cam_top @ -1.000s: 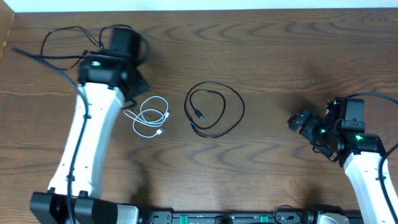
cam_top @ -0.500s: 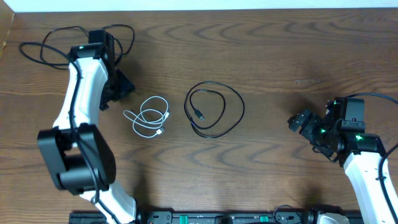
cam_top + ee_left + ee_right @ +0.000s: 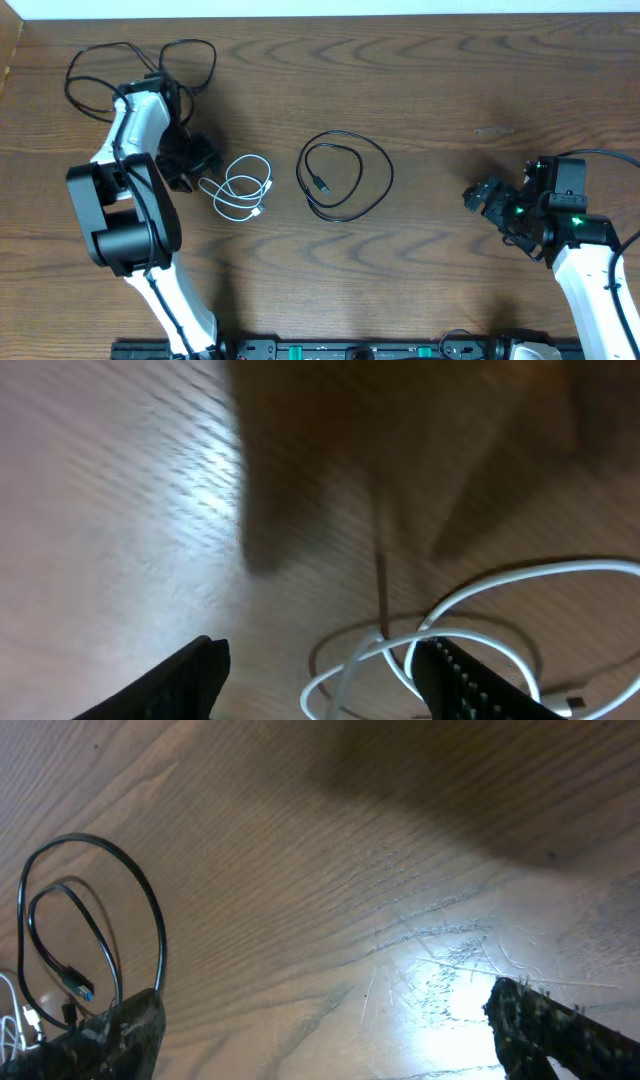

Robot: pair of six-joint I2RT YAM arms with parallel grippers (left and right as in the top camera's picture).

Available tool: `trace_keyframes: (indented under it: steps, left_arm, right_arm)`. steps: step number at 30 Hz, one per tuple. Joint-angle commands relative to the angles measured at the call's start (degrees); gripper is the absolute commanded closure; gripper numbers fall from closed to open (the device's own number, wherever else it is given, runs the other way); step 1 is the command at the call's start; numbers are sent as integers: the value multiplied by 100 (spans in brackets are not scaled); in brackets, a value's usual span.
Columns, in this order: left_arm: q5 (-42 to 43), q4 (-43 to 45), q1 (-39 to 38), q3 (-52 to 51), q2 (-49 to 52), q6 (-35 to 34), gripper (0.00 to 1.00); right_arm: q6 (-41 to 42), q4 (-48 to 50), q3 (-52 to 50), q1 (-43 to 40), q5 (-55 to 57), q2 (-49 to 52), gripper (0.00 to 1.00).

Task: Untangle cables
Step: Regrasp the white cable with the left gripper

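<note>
The white cable (image 3: pixel 240 187) lies coiled left of centre. A black cable (image 3: pixel 345 175) lies in a loose coil at the middle. Another thin black cord (image 3: pixel 190 48) lies in loops at the back left, partly under the left arm. My left gripper (image 3: pixel 198 160) is open at the white cable's left edge. In the left wrist view the white cable (image 3: pixel 480 590) loops between the open fingers (image 3: pixel 330 685), and nothing is gripped. My right gripper (image 3: pixel 485 197) is open and empty at the right, well away from the black cable (image 3: pixel 95 910).
The wooden table (image 3: pixel 450 80) reaches a pale wall edge at the back. The left arm's white link (image 3: pixel 135 120) lies over the back-left area. The right arm's body (image 3: pixel 585 250) stands at the front right.
My left gripper has swung from the back left down to the left edge of the white cable. The right arm and all the cables have not moved.
</note>
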Motion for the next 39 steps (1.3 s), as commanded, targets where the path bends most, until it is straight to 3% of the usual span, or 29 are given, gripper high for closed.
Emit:
trace_keyframes:
  steps: [1, 8, 21, 29, 32, 39]
  left_arm:
    - [855, -68, 68, 39, 149, 540, 37]
    - [868, -31, 68, 39, 149, 562, 49]
    - [844, 229, 68, 39, 179, 562, 58]
    - [850, 289, 68, 39, 179, 560, 87]
    - [1045, 181, 83, 42, 177, 560, 92]
    - [1838, -210, 262, 343, 118, 428, 93]
  right_arm:
    - [-55, -4, 85, -11, 24, -35, 1]
    - [-55, -4, 85, -11, 24, -35, 1]
    - [-55, -4, 85, -11, 24, -35, 1]
    - [-55, -4, 85, -11, 24, -35, 1]
    - [-52, -4, 85, -11, 24, -35, 1]
    - [-55, -4, 85, -11, 24, -35, 1]
